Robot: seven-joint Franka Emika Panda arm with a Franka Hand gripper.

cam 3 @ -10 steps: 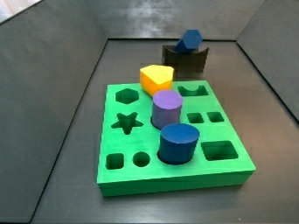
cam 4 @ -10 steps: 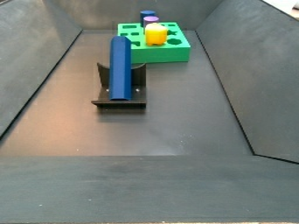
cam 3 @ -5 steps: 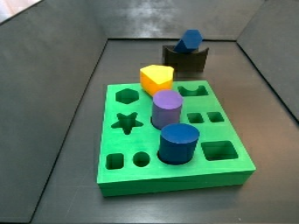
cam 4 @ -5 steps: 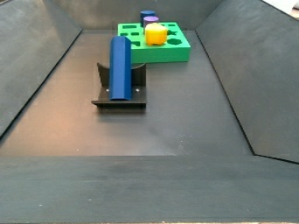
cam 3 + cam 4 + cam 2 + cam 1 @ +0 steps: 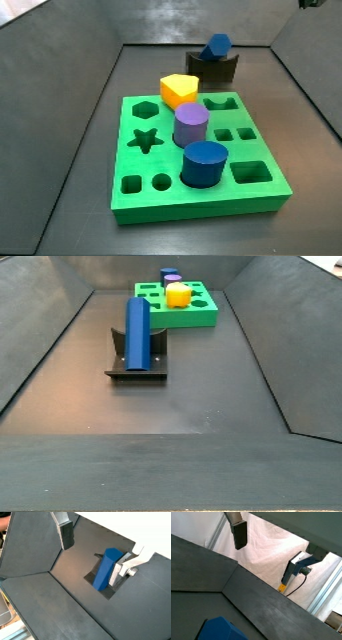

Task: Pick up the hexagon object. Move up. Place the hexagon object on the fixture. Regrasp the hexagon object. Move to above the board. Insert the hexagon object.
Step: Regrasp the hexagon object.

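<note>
gripper [image 5: 66,534]: up high over the bin, both padded fingers show, open
hexagon object [image 5: 138,331]: leaning in the fixture [image 5: 136,360], nothing holding it
board [image 5: 201,161]: beside the fixture
floor [image 5: 174,406]: dark, bare in front of the fixture, sloped walls around

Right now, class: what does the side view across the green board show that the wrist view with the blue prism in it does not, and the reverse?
Only the side view: the board with its shaped holes, and the yellow piece, purple cylinder and dark-blue cylinder standing in it. Only the wrist view: both fingers of the gripper, up above the floor and apart from the prism; they are open. Both: the hexagon object resting on the fixture.
</note>
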